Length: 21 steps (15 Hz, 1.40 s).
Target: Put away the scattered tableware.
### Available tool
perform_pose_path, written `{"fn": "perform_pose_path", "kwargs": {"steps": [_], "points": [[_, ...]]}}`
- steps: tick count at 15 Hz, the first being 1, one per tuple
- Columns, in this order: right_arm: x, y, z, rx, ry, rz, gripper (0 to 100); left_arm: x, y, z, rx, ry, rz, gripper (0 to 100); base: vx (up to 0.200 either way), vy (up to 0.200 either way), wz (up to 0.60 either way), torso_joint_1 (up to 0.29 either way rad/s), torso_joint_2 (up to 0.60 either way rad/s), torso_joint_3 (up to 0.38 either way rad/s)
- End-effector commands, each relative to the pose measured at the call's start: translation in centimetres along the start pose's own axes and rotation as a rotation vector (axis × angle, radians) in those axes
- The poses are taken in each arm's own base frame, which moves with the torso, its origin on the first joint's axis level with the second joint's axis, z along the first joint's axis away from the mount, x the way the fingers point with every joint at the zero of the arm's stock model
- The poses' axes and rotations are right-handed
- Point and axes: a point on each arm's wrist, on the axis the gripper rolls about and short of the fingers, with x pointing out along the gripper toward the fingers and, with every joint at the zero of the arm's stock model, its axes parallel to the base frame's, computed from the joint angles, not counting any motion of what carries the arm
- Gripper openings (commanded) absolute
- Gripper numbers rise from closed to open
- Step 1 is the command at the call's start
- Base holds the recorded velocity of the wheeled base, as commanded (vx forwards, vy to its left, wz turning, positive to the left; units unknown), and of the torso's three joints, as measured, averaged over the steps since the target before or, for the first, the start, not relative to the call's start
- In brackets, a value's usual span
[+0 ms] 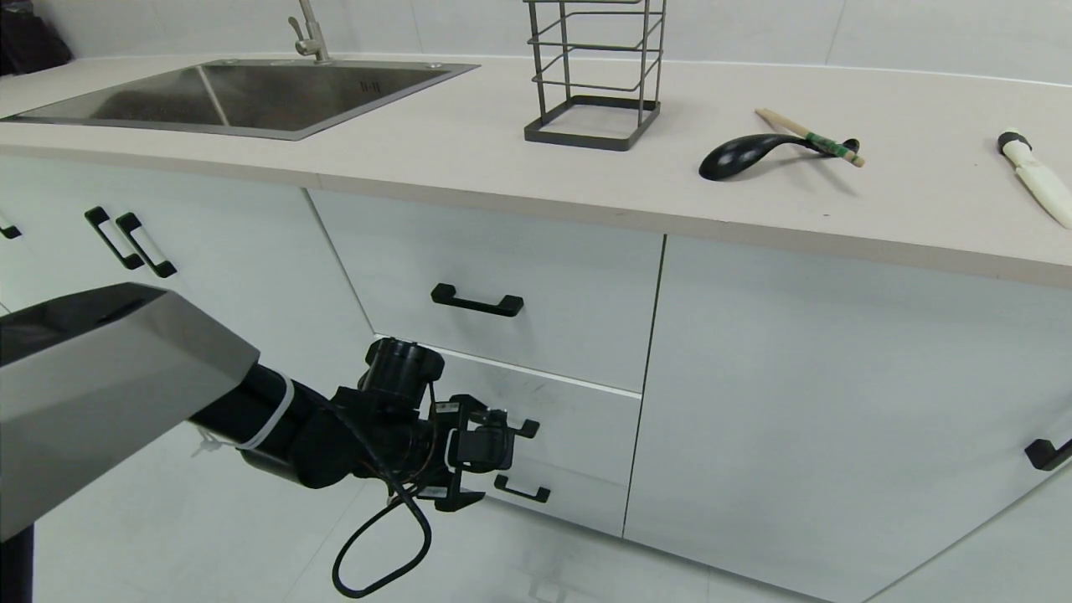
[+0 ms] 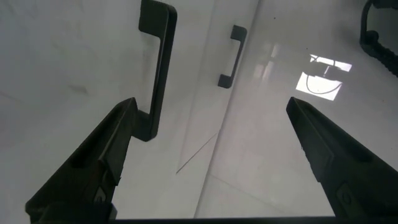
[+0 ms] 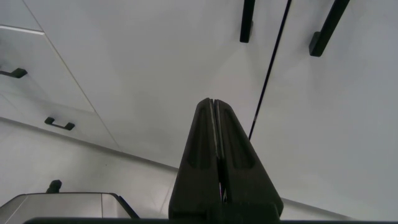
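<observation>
On the pale countertop (image 1: 586, 180) at the right lies a black spoon (image 1: 737, 155) with a pair of wooden chopsticks (image 1: 808, 136) resting across its handle. Farther right lies a white knife with a black end (image 1: 1038, 180). An empty dark wire rack (image 1: 595, 75) stands upright at the back middle of the counter. My left gripper (image 1: 494, 448) hangs low, well below the counter, facing the lower drawer fronts. It is open (image 2: 210, 106), with nothing between its fingers and a black drawer handle (image 2: 155, 68) just beyond them. My right gripper (image 3: 214, 102) is shut and empty, pointing at white cabinet doors.
A steel sink (image 1: 243, 92) with a faucet (image 1: 310, 33) fills the counter's left end. White drawers and cabinet doors with black handles (image 1: 476, 301) run below the counter edge. The left arm's cable loop (image 1: 381, 544) dangles above the floor.
</observation>
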Motion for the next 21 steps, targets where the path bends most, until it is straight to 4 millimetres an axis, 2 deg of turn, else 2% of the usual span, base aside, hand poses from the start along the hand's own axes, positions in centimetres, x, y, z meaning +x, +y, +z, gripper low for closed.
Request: {"fn": "perform_pose_path", "kwargs": {"steps": [1,6,12,14,18,21], "points": [[0.0,0.0,0.0,0.0,-0.002,0.0,0,0.7,-0.1,-0.1,-0.005,0.002,-0.011,100,0.0,0.0,0.0,0.0,0.0,0.0],[0.0,0.0,0.0,0.0,-0.002,0.0,0,3.4,-0.5,0.6,-0.05,-0.009,0.036,100,0.0,0.0,0.0,0.0,0.0,0.0],[0.0,0.0,0.0,0.0,0.0,0.0,0,4.4,-0.7,0.4,-0.055,0.001,0.036,100,0.0,0.0,0.0,0.0,0.0,0.0],[0.0,0.0,0.0,0.0,0.001,0.0,0,4.4,-0.8,0.4,-0.055,0.003,0.032,100,0.0,0.0,0.0,0.0,0.0,0.0],[0.0,0.0,0.0,0.0,0.001,0.0,0,3.8,-2.2,0.2,-0.061,0.015,-0.015,100,0.0,0.0,0.0,0.0,0.0,0.0],[0.0,0.0,0.0,0.0,0.0,0.0,0,3.4,-2.1,0.4,-0.059,0.012,-0.008,100,0.0,0.0,0.0,0.0,0.0,0.0]]}}
